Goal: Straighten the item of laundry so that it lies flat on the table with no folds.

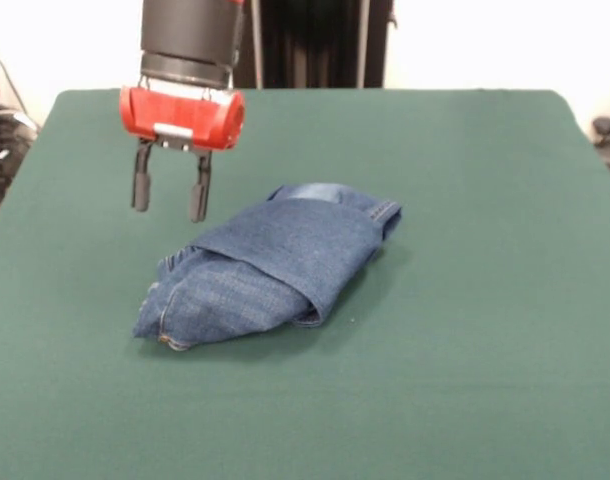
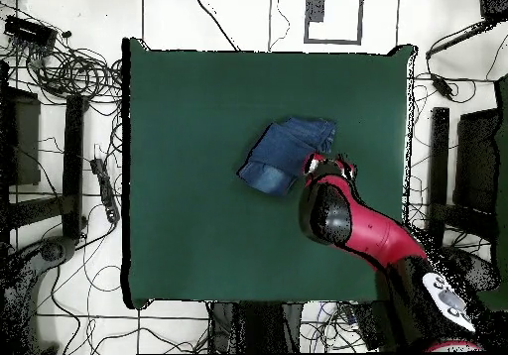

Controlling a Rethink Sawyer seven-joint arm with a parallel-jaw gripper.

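The item of laundry (image 1: 270, 268) is a pair of blue denim jeans bundled into a compact folded heap near the middle of the table (image 1: 465, 330), one layer wrapped diagonally over the rest. In the overhead view the jeans (image 2: 283, 153) lie right of the table's (image 2: 189, 173) centre. My gripper (image 1: 170, 198) hangs above the table just left of and behind the bundle, open, its two black fingers (image 1: 141, 186) pointing down with nothing between them. From overhead the red gripper head (image 2: 327, 168) covers the bundle's lower right edge.
The red arm (image 2: 362, 227) reaches in from the bottom right in the overhead view. Cables and dark equipment (image 2: 60, 63) lie on the floor around the table. Green cloth surrounds the jeans on all sides.
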